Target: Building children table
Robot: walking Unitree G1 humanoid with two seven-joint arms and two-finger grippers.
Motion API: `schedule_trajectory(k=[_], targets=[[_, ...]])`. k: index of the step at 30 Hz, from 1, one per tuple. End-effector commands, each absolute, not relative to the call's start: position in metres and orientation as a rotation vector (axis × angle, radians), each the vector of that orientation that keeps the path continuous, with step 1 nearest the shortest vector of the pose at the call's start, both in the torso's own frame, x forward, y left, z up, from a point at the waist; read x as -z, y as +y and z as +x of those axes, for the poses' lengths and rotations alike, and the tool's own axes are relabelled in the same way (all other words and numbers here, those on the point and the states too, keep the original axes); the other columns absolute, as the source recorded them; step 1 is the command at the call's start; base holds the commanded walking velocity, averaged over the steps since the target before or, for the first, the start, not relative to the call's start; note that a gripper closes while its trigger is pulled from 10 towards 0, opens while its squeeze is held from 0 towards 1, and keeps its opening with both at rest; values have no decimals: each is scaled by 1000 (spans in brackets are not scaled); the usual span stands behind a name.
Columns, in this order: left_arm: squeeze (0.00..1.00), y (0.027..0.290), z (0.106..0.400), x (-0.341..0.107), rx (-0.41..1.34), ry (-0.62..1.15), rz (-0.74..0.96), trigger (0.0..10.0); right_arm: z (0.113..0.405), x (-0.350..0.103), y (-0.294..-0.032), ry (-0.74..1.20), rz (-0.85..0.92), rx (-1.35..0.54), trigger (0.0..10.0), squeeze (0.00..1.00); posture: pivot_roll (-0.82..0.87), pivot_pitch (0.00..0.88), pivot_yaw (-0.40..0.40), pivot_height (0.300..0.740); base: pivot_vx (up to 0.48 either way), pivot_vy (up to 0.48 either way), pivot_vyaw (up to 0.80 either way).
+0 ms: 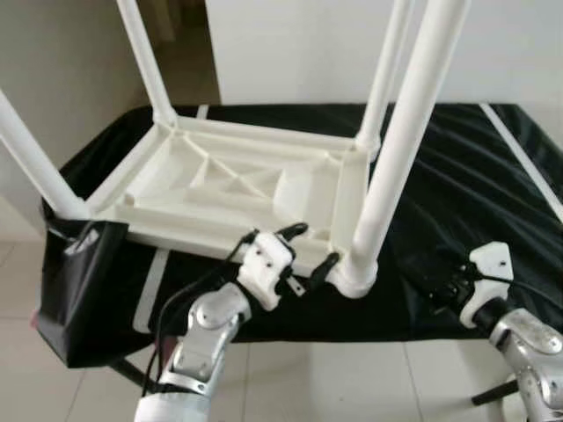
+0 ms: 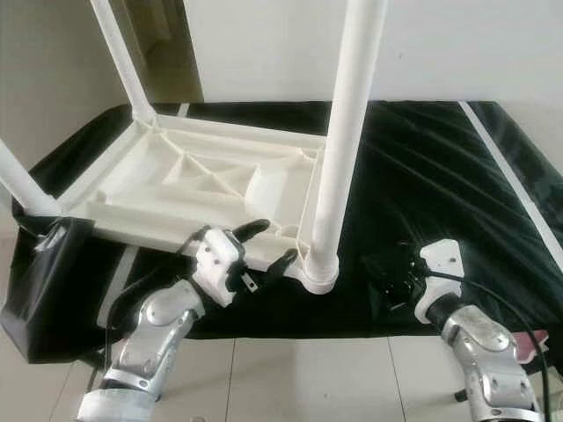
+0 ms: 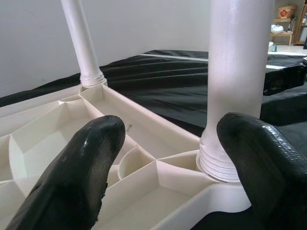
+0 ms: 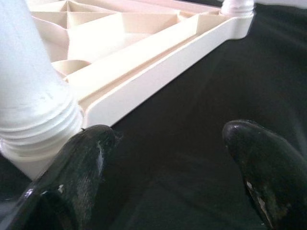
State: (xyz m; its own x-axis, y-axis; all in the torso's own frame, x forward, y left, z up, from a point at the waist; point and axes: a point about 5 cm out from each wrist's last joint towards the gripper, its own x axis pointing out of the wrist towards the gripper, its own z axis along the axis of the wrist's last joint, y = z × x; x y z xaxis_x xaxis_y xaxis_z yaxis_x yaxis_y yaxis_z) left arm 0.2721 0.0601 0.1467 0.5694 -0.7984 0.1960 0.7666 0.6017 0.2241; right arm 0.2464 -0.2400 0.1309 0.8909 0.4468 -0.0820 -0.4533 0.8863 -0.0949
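On black cloth (image 1: 457, 185): upturned white plastic children's table (image 1: 229, 189), four tube legs up. Left gripper (image 1: 308, 255) spread wide at near rim beside front leg (image 1: 396, 167); right gripper (image 2: 396, 281) gaping, empty, just beside. Risk — knocking that leg, table skidding.

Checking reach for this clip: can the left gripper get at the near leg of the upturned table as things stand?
Probably yes. The left gripper is open at the table's near edge, right beside the near leg, with nothing between them.
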Motion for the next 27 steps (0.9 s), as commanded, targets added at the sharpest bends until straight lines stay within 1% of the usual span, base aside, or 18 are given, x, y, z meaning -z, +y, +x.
schedule_trajectory(k=[1, 2, 4, 8, 11, 16, 20, 24, 25, 27], targets=[[0, 64, 271, -148, 939, -279, 103, 10000, 243, -132, -232, 87, -103, -565, 10000, 0, -28, 34, -15, 740, 0, 0, 0], [0, 64, 271, -148, 939, -279, 103, 10000, 243, -132, -232, 87, -103, -565, 10000, 0, -28, 34, -15, 740, 0, 0, 0], [0, 65, 266, -154, 1016, -296, 59, 10000, 245, -135, -224, 102, -99, -651, 10000, 0, -26, 26, -23, 740, 0, 0, 0], [0, 64, 262, -154, 1080, -273, 43, 10000, 247, -137, -218, 102, -83, -705, 10000, 0, -22, 22, -27, 740, 0, 0, 0], [0, 62, 258, -160, 1145, -235, -44, 10000, 250, -139, -205, 111, -83, -805, 10000, 0, -16, 13, -31, 740, 0, 0, 0], [0, 61, 257, -165, 1158, -241, -59, 10000, 254, -140, -199, 108, -81, -831, 10000, 0, -11, 9, -35, 740, 0, 0, 0], [0, 59, 256, -165, 1157, -255, -19, 10000, 262, -141, -189, 89, -78, -854, 10000, 0, -1, 1, -41, 740, 0, 0, 0], [0, 55, 258, -160, 1123, -215, -4, 10000, 284, -144, -168, 22, -68, -846, 10000, 0, 9, 0, -43, 740, 0, 0, 0], [0, 55, 258, -160, 1123, -215, -4, 10000, 284, -144, -168, 22, -68, -846, 10000, 0, 9, 0, -43, 740, 0, 0, 0], [0, 53, 261, -160, 1091, -209, -9, 10000, 295, -144, -156, -17, -62, -799, 10000, 0, 14, 0, -43, 740, 0, 0, 0]])
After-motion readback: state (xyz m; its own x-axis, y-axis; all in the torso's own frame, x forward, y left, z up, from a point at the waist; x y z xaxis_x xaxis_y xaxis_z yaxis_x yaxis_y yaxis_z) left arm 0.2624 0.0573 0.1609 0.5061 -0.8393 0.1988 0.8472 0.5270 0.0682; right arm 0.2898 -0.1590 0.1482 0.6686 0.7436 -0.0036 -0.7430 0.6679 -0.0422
